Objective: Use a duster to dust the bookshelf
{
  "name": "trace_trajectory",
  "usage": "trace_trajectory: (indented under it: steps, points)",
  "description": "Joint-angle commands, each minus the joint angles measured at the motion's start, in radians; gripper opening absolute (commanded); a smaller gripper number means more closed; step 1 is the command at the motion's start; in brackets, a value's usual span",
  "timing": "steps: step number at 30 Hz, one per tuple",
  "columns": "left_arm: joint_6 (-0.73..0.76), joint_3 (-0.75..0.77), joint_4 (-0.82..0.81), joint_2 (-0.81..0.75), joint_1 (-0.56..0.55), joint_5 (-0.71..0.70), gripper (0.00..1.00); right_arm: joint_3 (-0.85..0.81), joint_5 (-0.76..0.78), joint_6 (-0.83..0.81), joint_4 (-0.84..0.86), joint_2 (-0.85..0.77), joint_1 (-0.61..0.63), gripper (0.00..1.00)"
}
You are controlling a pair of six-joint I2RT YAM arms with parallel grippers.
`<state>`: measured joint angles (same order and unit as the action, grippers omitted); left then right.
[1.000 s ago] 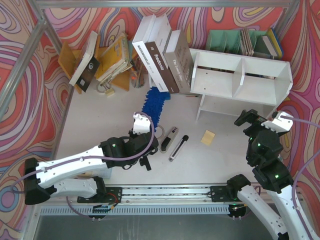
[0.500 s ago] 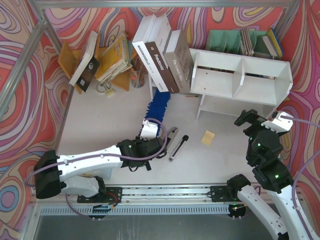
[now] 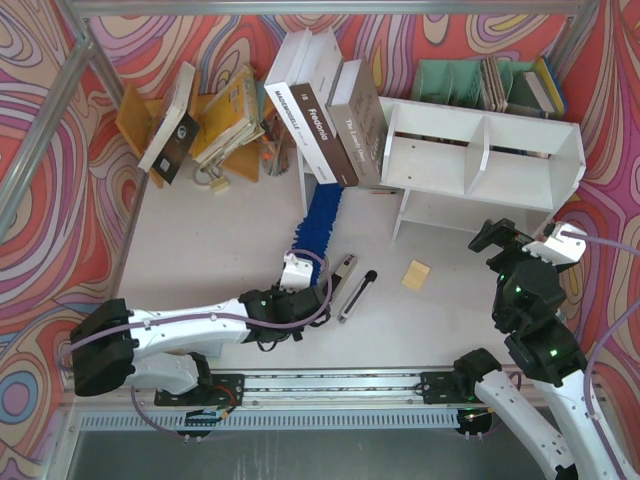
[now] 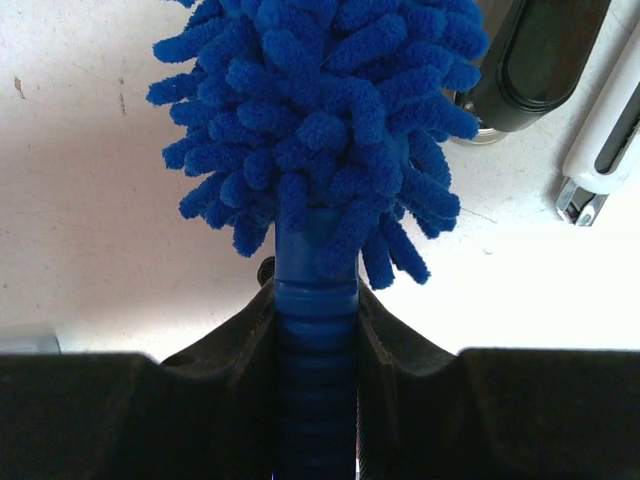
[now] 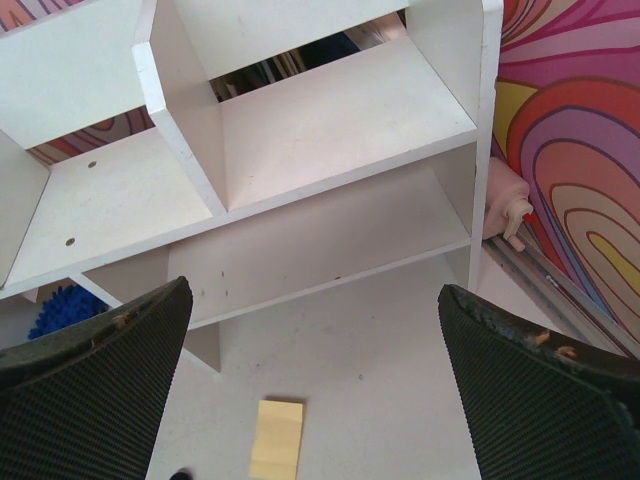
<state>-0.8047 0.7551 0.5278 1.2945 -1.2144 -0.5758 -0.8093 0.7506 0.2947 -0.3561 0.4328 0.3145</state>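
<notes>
The long bright blue fluffy microfiber duster (image 3: pixel 320 215) stretches low over the worktop, handle clamped in the left end effector (image 4: pixel 316 300), apparently so its head reaches the large white board bookshelf (image 3: pixel 480 150); the right end effector (image 5: pixel 315 300) hangs wide open, empty.

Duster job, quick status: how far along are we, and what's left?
Done: the left hand is shut on the duster's handle. In hand: the fluffy head lies along the table, its tip under the leaning books, in the bookshelf's lower left part. Left: the rest of the wiping; only the lower left compartment has the duster in it so far. The right hand hangs open before the shelf, holding nothing.
</notes>
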Motion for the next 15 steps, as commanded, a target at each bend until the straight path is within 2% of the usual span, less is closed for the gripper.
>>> trace_trajectory:
  steps: [1,8,15]
  points:
    - [-0.01,0.052,0.01,-0.011,0.01,-0.034,0.0,0.007,0.004,-0.012,0.023,0.001,0.0,0.99]
    - [0.034,0.169,0.087,-0.115,0.008,-0.069,0.0,0.007,0.004,-0.012,0.025,0.001,-0.001,0.99]
    - [0.052,0.26,0.081,-0.131,-0.023,-0.075,0.0,0.007,0.004,-0.013,0.025,0.0,0.0,0.99]
